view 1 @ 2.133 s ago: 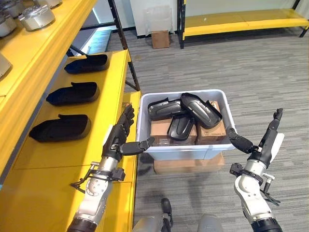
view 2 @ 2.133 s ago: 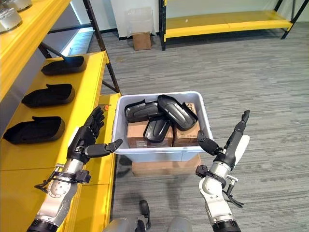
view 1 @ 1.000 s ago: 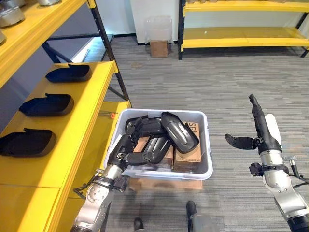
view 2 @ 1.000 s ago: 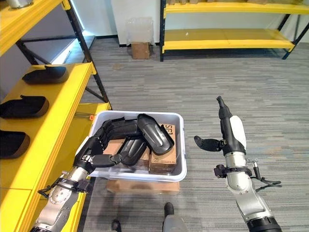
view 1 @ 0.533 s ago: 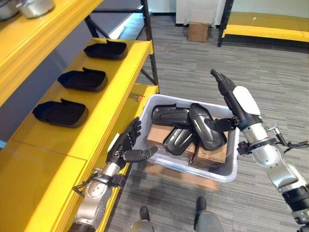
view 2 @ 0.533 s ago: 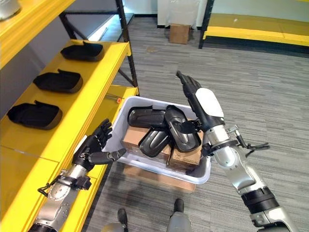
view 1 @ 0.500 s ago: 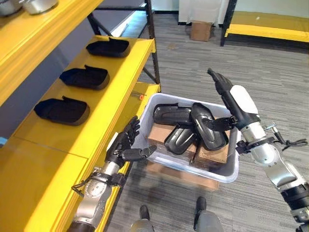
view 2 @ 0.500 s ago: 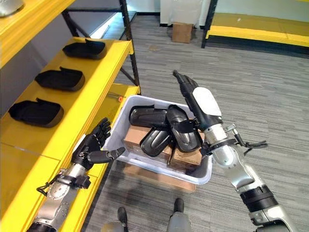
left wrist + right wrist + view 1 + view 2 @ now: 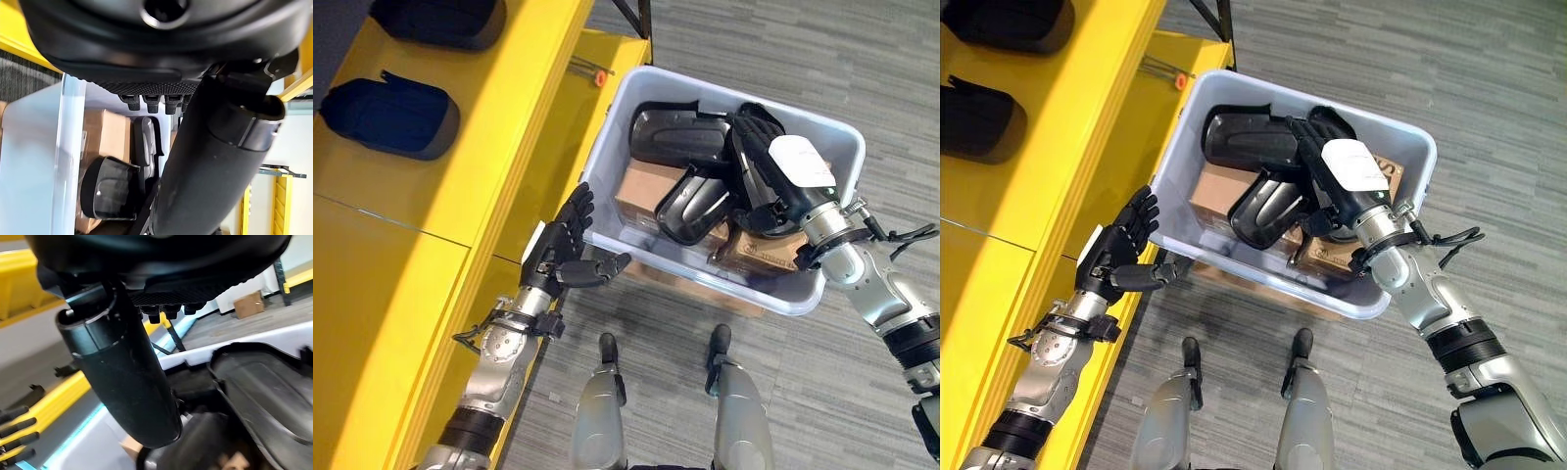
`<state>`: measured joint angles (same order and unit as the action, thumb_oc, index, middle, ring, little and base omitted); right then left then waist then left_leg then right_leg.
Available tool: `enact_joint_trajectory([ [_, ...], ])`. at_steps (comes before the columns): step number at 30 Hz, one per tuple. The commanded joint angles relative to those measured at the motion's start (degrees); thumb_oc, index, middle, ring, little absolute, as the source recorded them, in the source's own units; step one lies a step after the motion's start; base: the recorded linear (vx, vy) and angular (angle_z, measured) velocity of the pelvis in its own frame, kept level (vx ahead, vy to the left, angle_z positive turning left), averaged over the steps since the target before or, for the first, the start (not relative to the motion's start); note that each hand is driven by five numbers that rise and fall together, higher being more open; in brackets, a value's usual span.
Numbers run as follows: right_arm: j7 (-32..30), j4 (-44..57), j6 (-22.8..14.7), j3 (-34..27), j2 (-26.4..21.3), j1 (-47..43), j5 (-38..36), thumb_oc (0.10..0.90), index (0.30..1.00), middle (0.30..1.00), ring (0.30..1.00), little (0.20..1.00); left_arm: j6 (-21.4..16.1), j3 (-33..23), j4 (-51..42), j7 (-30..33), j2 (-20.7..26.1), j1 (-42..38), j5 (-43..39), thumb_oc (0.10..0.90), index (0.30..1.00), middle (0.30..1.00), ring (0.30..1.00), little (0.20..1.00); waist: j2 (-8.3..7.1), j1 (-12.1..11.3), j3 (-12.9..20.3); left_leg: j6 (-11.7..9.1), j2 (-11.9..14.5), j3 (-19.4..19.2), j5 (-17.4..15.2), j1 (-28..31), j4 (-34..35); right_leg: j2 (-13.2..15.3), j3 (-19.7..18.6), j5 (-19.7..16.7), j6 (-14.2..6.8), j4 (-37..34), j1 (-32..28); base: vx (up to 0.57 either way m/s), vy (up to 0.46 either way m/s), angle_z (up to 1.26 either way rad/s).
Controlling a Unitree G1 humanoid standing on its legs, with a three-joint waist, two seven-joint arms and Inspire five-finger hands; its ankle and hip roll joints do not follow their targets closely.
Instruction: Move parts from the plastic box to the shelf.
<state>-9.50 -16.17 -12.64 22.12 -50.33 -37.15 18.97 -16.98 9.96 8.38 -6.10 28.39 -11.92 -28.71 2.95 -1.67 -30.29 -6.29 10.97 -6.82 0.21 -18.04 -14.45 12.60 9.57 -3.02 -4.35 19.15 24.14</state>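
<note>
1. Over the plastic box, the right hand is now hovering above the black parts; half a second ago it hung above the box with fingers straight.
2. Its fingers are spread over the part nearest the box's right wall, thumb beside it. The grip has not closed.
3. The left hand stays open, fingers straight, just outside the box's left wall near the yellow shelf edge. Idle.
4. The parts sit in the box on brown cartons. Two more parts already lie on the shelf, well apart from the box.
5. The camera has tipped down too, so the whole scene has shifted.
6. Judgement: still reaching, pick not started. Nothing lifted yet.
</note>
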Motion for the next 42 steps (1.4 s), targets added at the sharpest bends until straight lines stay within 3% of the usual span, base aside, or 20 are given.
enact_joint_trajectory([
  [1,-3.80,4.93,-1.67,-1.03,-3.60,-7.60,-2.84,0.900,1.000,1.000,1.000,1.000,-6.83,-0.04,-8.33,-0.23,2.96,-1.33,-2.20,0.900,1.000,1.000,1.000,1.000,0.32,0.70,1.43,2.03,-1.72,4.28,-2.19,-3.07,-1.07,-2.16,-1.29,14.41,2.82,8.58,-1.58,-0.08,-0.009,-0.07],
  [15,-2.18,7.90,0.58,-5.18,-5.81,-3.70,-2.62,0.900,1.000,1.000,1.000,1.000,-7.63,-0.09,-9.15,0.51,2.95,-1.04,-1.99,0.900,1.000,1.000,1.000,1.000,-0.12,3.75,0.49,2.20,-0.74,1.81,-3.13,-7.07,-2.53,-2.81,-3.99,14.41,3.00,9.97,4.79,-0.04,-0.019,-0.09],
  [25,-1.88,7.53,0.79,-4.08,-5.47,-5.84,-1.13,0.900,1.000,1.000,1.000,1.000,-8.60,-0.02,-9.17,0.40,3.64,-1.45,-1.08,0.900,1.000,1.000,1.000,1.000,-0.30,3.87,0.49,2.37,-0.69,2.06,-3.19,-11.72,-4.34,-3.32,-4.94,14.89,3.57,12.76,10.22,-0.05,-0.047,-0.05],
  [42,-9.03,1.96,3.29,3.13,-5.60,-16.17,6.76,0.900,1.000,1.000,1.000,1.000,-10.48,1.07,-10.27,1.23,5.11,-2.32,-0.49,0.900,1.000,1.000,1.000,1.000,0.84,2.44,0.49,2.65,-0.69,3.42,-3.27,-18.58,-7.47,-3.68,-5.22,16.25,4.76,18.12,18.13,-0.03,-0.042,-0.01],
])
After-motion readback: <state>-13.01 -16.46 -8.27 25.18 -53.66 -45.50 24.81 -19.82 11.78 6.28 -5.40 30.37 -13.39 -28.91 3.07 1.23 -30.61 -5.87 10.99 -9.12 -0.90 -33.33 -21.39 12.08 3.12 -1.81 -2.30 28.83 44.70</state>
